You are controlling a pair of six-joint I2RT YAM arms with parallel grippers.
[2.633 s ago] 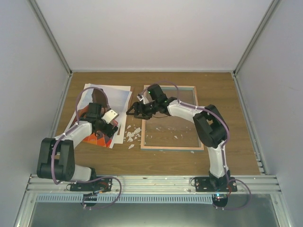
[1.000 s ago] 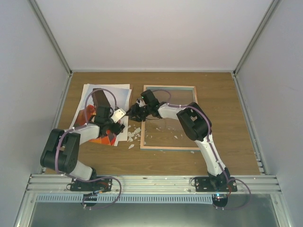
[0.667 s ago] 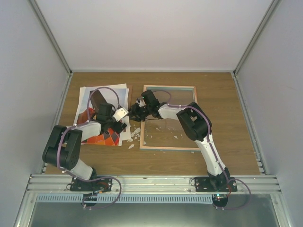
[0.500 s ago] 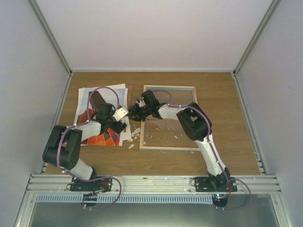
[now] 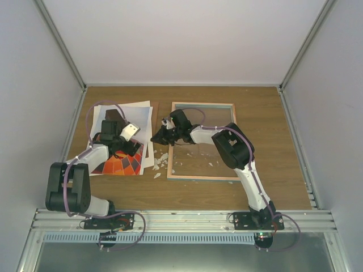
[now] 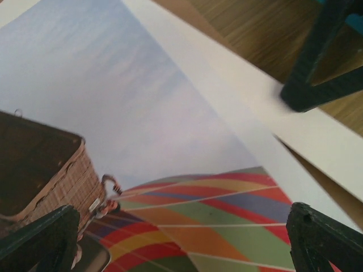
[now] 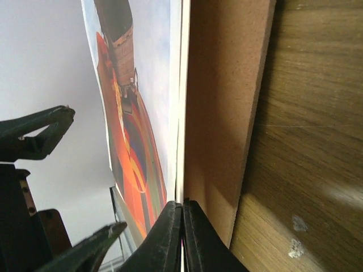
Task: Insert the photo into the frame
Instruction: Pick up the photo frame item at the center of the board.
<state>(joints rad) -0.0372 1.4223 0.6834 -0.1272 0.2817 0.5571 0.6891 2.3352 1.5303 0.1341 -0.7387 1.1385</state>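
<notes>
Not yet inserted: orange balloon paper photo, beside wood-edged rectangular frame. Left end effector spread wide, right end effector closed at photo's edge.

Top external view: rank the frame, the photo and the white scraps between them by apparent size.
1. frame: largest.
2. photo: looks somewhat smaller, though the left arm hides part of it.
3. white scraps: by far the smallest.
</notes>
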